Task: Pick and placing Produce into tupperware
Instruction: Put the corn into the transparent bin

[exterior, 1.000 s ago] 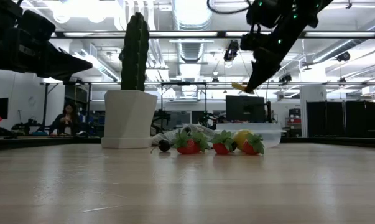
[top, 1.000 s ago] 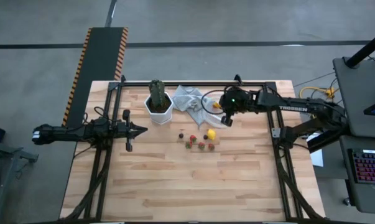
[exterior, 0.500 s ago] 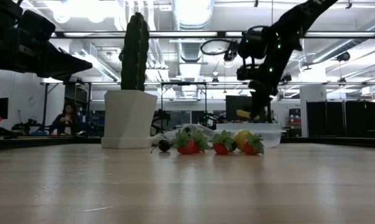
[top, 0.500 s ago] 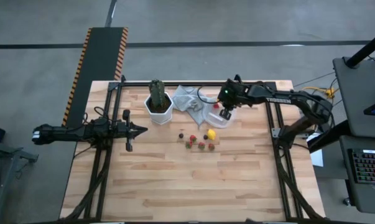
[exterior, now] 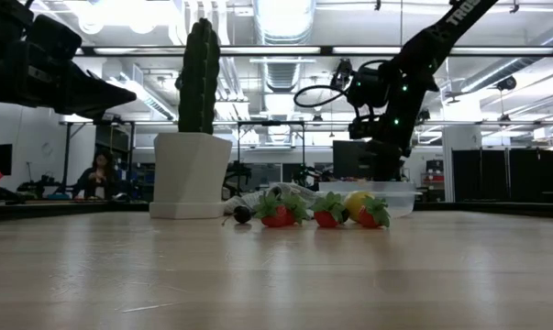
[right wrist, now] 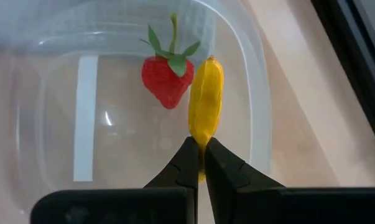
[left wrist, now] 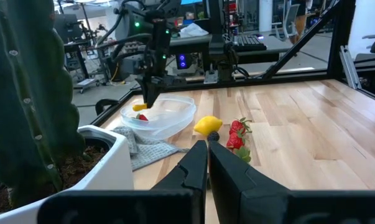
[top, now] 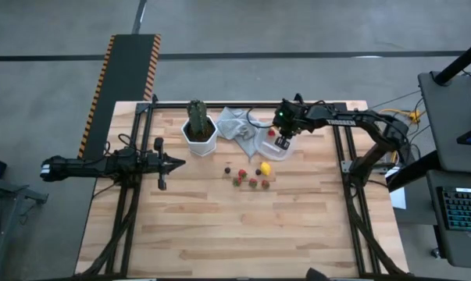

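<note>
The right hand (right wrist: 198,163) is hanging over the tupperware (top: 268,144), its fingers clamped on the end of a slim yellow piece (right wrist: 205,99). In the right wrist view that piece is sticking out over the tub's inside, beside a strawberry (right wrist: 166,79) already lying on the floor of the tub. The left wrist view is showing the same thing from afar: the yellow piece (left wrist: 140,107) is sitting just at rim height.

The left hand (top: 173,163) is waiting at the left edge of the worktop (top: 219,234), fingers together and holding nothing.

The rest of the produce is lying in the open, just beside the tub: a lemon (top: 265,168), strawberries (top: 252,183) and two dark pieces (top: 227,169). The cactus (top: 197,117) and cloth (top: 233,122) are standing behind them.

Risks, as I judge them:
- The grip is taking only the tip of the piece, so it may swing or slip out early.
- The piece is near the tub's wall on one side; released there, it could strike the rim and bounce onto the worktop.
- The tub is light, and a hand going lower could nudge or tip it.
- The cloth edge is touching the tub and could drag it if caught.
</note>
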Tool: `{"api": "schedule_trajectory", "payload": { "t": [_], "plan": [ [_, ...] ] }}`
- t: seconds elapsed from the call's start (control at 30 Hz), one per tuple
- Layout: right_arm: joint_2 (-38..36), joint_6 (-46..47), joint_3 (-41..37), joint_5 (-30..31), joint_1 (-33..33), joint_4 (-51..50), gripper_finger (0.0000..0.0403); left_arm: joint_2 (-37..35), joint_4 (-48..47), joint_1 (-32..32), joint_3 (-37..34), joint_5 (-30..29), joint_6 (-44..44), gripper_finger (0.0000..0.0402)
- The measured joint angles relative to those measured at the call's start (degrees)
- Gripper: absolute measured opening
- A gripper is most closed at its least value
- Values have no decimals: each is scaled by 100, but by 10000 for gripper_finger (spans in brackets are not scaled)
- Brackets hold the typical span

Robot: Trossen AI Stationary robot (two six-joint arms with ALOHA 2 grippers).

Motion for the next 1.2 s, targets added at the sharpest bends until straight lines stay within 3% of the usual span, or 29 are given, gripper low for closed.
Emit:
{"api": "schedule_trajectory", "payload": {
  "t": [0.53,1.2],
  "plan": [
    [557,-3,339,3,-115,63,8,10,-2,0,0,0,-2,0],
    [558,-4,329,2,-127,52,9,21,-4,-2,0,0,-22,0]
  ]
}}
